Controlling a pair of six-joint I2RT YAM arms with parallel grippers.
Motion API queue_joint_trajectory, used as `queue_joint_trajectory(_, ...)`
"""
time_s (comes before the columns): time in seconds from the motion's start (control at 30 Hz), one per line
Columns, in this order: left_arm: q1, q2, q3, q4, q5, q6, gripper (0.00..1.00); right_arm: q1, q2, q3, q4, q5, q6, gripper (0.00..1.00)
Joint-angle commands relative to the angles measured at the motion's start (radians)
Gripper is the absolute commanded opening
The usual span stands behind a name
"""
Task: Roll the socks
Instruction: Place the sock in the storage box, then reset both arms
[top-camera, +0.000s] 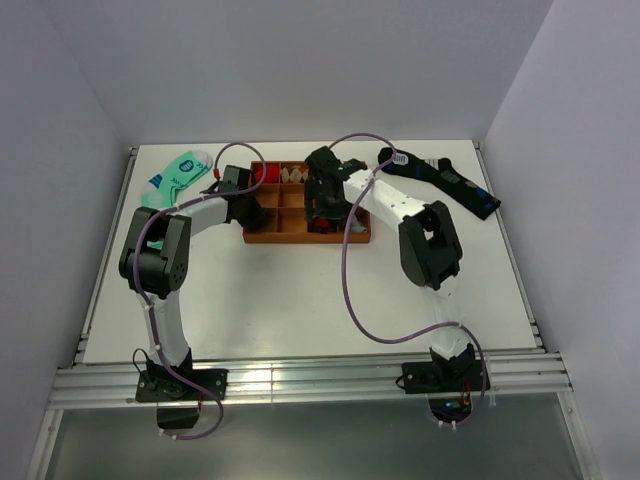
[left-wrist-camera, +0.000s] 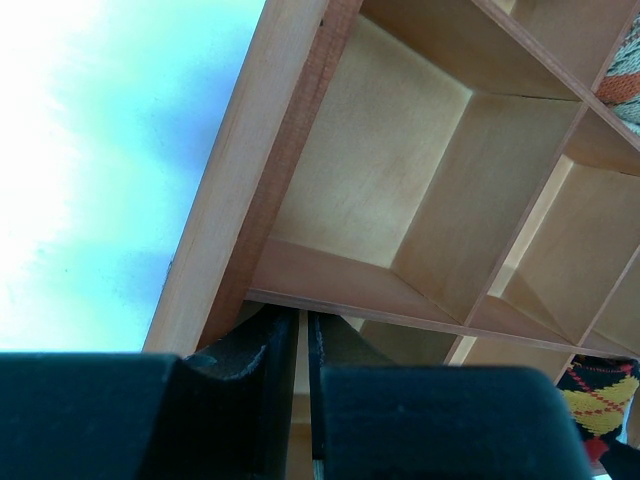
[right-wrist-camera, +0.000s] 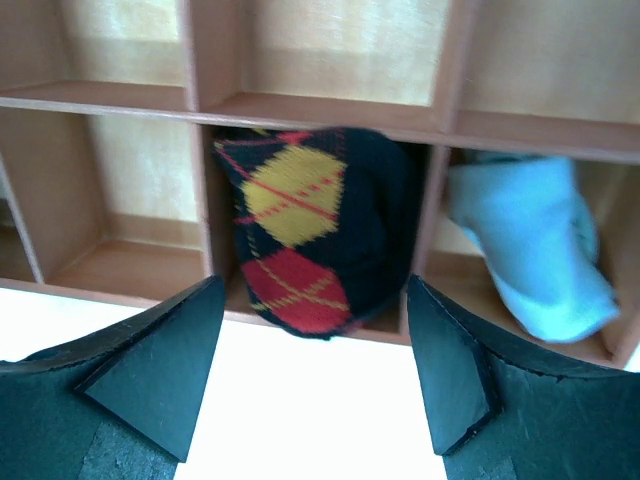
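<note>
The black argyle sock (right-wrist-camera: 305, 240) sits bundled into a tight roll inside one compartment of the wooden tray (top-camera: 262, 238), its yellow and red diamonds facing the right wrist camera. It fills the compartment from divider to divider and bulges a little over the near wall. In the compartment just beside it lies a light blue rolled sock (right-wrist-camera: 525, 250).

The right gripper (right-wrist-camera: 312, 375) hovers just in front of the argyle roll with its jaws wide apart, one finger to each side and neither touching the sock. It holds nothing.

The left gripper (left-wrist-camera: 303, 400) is at the tray's left side. Its jaws stand narrow, resting inside the front left compartment and pinching no wall.

On the table (top-camera: 300, 300) a mint green sock (top-camera: 178, 172) lies flat near the tray's far left corner. A dark navy sock (top-camera: 445, 180) lies stretched out to the tray's right.

By my reading, the rolling and stowing of the argyle sock are done. What is left is backing the right gripper away and lifting the left one out of the tray. The two flat socks are not yet rolled.
</note>
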Motion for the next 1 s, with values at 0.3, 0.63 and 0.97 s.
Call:
queue_joint_trajectory(0.3, 0.019, -0.036, -0.028, 0.065, 0.0, -0.011, 0.15, -0.025, -0.14, 0.033, -0.067, 0.053, -0.009, 0.82)
queue_joint_trajectory(0.63, -0.004, -0.072, -0.067, 0.087, 0.014, -0.015, 0.15, -0.031, -0.184, 0.022, -0.067, 0.046, -0.018, 0.83)
queue_joint_trajectory(0.97, -0.029, -0.164, -0.068, 0.119, 0.021, 0.017, 0.24, -0.036, -0.278, -0.038, -0.03, 0.037, -0.035, 0.84)
